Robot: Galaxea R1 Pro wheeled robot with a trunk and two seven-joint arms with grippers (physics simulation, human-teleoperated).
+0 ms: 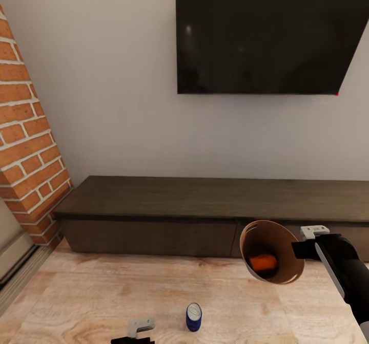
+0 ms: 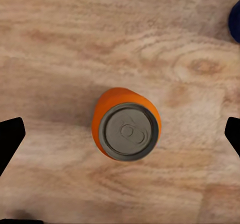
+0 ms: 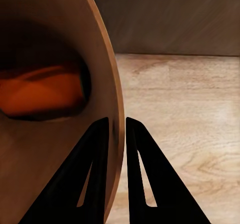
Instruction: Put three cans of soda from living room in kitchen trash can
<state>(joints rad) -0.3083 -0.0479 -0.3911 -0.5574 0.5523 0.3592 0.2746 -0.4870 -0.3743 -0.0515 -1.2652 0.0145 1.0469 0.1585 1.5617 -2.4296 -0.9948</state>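
An orange soda can (image 2: pixel 127 129) stands upright on the light wood floor, seen from straight above. My left gripper (image 2: pixel 122 134) hangs open over it, one finger on each side and well apart from it. A blue soda can (image 1: pixel 193 317) stands upright on the floor just right of that left gripper (image 1: pixel 139 329); its edge (image 2: pixel 235 19) also shows in the left wrist view. My right gripper (image 1: pixel 300 249) is shut on the rim of the trash can (image 1: pixel 269 234), held off the floor and tipped with its mouth toward me. Another orange can (image 1: pixel 263 263) lies inside it.
A long low dark-wood cabinet (image 1: pixel 215 200) runs along the wall under a black TV (image 1: pixel 271 31). A red brick pillar (image 1: pixel 28 144) stands at the left. Light wood floor (image 1: pixel 77 293) lies open in front of the cabinet.
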